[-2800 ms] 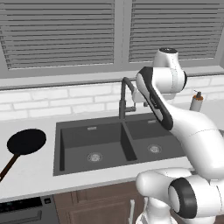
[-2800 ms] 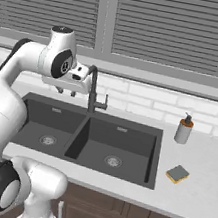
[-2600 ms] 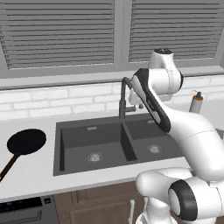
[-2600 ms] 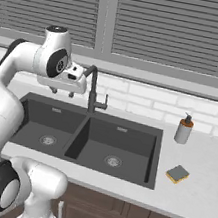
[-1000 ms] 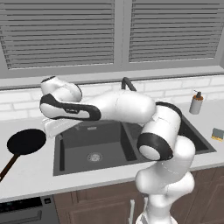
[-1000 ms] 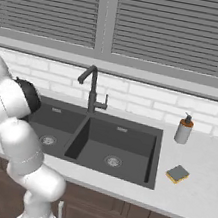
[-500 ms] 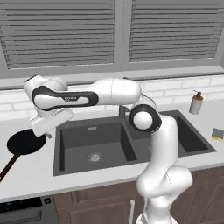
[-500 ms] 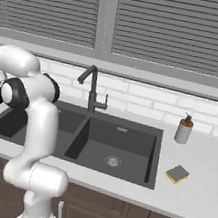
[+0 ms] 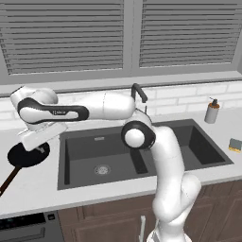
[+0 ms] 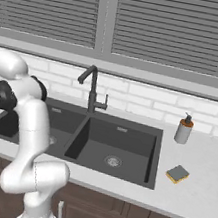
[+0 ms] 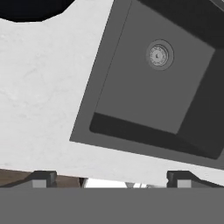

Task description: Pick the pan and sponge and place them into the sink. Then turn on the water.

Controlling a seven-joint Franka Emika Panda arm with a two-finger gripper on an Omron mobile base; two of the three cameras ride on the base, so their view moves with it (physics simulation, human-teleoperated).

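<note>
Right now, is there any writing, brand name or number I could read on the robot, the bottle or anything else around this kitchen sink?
Robot arm: a small light marking on the dark band of the forearm, too small and blurred to read.
Soap dispenser bottle: no label showing.
Sponge, pan, sink and faucet: no writing.
So no text here can be read.

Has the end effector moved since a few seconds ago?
Yes. The end effector has swung left from beside the faucet, across the sink, to above the pan.
</note>
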